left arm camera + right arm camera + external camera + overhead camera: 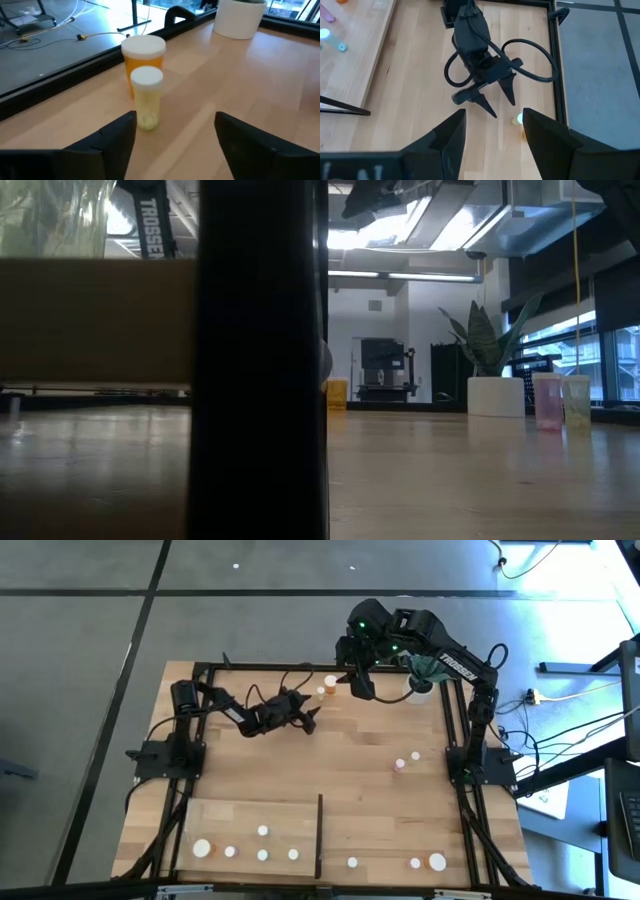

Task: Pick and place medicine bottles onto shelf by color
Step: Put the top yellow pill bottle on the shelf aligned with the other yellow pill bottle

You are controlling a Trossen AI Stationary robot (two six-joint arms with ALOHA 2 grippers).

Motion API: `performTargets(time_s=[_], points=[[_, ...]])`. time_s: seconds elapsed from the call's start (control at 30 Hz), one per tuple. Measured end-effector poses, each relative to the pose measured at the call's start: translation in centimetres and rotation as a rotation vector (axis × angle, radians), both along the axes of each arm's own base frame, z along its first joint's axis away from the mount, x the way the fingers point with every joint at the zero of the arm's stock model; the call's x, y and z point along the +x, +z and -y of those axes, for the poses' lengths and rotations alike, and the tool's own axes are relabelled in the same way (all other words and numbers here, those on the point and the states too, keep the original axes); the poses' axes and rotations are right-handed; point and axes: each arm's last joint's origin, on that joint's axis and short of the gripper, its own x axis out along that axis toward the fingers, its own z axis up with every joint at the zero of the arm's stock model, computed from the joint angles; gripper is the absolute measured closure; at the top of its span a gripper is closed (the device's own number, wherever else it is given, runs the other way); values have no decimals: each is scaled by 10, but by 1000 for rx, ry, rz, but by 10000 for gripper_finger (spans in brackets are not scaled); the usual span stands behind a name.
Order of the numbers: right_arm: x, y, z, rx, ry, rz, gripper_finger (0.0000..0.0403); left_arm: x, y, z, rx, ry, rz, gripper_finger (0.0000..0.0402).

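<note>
Green bottle (146,98) just ahead of left end effector (175,135), fingers apart, empty.

- Two robot arms, one left (250,712) and one right (420,640).
- Twelve white-capped medicine bottles (262,831) seen from above: five left of the shelf's black strip (319,836), three right of it, two mid-table, two at the far edge.
- One potted plant (424,672).
- One shelf (250,815).
</note>
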Motion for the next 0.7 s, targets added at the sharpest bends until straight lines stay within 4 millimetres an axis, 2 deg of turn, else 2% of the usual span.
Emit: performTargets(time_s=[0.2, 0.3, 0.7], points=[[0, 0, 0, -3, 0, 6, 205, 5, 5, -4, 25, -20, 7, 79], [1, 0, 0, -3, 0, 6, 205, 8, 7, -6, 50, -21, -3, 62], [1, 0, 0, -2, 0, 6, 205, 25, 14, -16, 42, 61, -108, 56]])
